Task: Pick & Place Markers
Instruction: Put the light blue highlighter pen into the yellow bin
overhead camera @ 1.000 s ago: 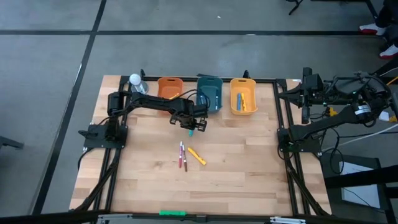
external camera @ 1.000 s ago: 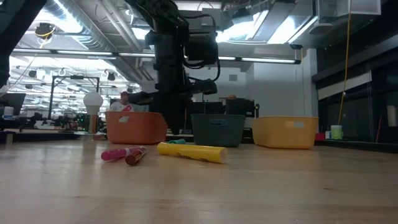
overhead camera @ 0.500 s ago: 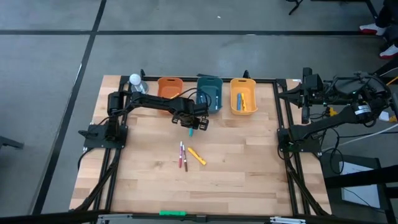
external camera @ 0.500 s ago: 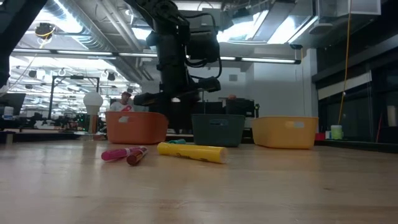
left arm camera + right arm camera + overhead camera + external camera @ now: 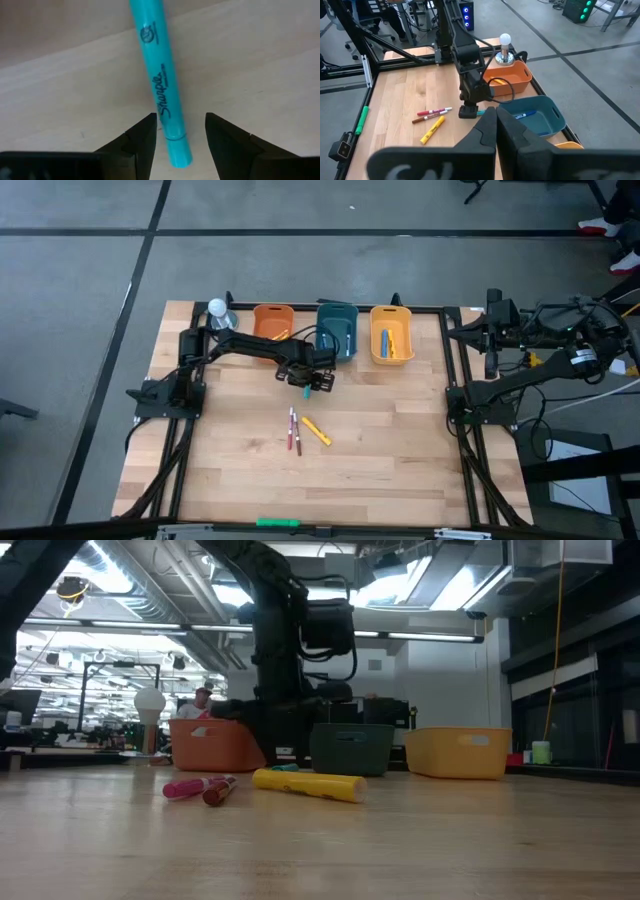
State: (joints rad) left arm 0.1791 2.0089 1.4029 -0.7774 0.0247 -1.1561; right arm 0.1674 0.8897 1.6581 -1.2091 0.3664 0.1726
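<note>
Left wrist view: teal marker [image 5: 162,85] flat on tabletop [image 5: 260,65], between spread fingers of left gripper [image 5: 180,137], near end not pinched. Sits just in front of teal bin [image 5: 337,330]. Likely light, stiff, slick, prone to roll; best pinched mid-barrel, across width. Right gripper [image 5: 496,125] pressed together, parked far right.

Teal marker [image 5: 161,87] lies flat on wood, three more [image 5: 303,430] nearby.
</note>
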